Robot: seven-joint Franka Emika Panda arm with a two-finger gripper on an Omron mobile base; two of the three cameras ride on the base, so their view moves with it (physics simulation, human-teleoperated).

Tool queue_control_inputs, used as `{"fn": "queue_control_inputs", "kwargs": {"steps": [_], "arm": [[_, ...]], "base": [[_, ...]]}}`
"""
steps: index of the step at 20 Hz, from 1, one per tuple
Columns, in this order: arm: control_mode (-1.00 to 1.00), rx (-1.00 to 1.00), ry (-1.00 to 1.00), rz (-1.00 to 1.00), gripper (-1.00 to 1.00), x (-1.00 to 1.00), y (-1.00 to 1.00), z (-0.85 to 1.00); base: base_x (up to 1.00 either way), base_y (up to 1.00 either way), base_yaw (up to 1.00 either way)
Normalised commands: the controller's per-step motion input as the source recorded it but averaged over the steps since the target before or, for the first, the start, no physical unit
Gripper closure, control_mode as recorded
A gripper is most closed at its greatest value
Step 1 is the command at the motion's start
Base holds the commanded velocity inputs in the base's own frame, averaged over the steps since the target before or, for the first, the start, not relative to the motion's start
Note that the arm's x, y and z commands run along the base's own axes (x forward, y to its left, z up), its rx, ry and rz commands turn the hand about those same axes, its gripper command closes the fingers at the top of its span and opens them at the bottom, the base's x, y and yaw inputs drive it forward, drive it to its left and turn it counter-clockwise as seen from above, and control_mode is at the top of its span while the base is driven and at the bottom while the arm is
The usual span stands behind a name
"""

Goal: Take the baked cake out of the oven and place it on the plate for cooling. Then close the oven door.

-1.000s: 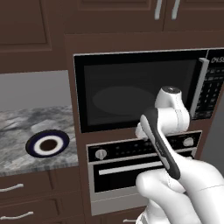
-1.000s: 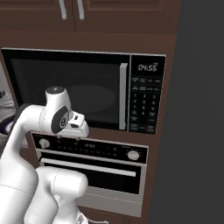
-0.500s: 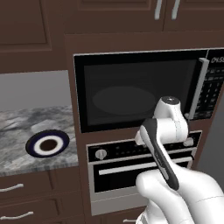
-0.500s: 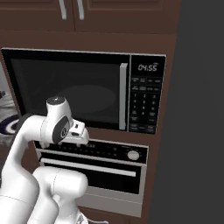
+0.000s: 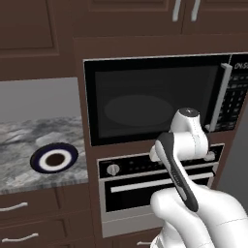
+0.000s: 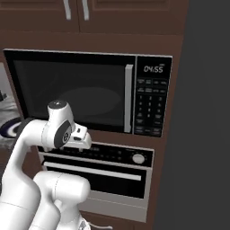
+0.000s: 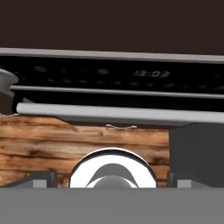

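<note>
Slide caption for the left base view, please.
Arm raised before the closed oven door, below the microwave; plate waits on the counter.

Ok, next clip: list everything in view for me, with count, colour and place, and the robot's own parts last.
oven: one, silver-grey, built into the wall below the microwave.
oven door: one, silver frame with dark glass, shut, with a long silver bar handle.
microwave: one, black glass with a keypad, above the oven.
plate: one, navy rim, white ring, brown centre, on the counter left of the oven.
counter: one, grey marble, left side.
cabinets: several, dark brown, above and below.
arm: one, white, in front of the oven.
gripper: one, open, facing the oven handle.
</note>
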Motion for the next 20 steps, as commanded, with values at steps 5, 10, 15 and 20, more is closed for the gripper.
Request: {"fn": "queue_control_inputs", "kwargs": {"steps": [5, 10, 15, 20], "arm": [[1.00, 0.00, 0.00, 0.00, -1.00, 0.00, 0.00, 0.00], [1.00, 0.00, 0.00, 0.00, -1.00, 0.00, 0.00, 0.00], [1.00, 0.00, 0.00, 0.00, -1.00, 0.00, 0.00, 0.00], [1.00, 0.00, 0.00, 0.00, -1.00, 0.00, 0.00, 0.00]], "base": [[-0.18, 0.34, -0.09], [-0.16, 0.36, -0.20], [-0.19, 0.35, -0.27], [-0.29, 0.38, -0.29]]}}
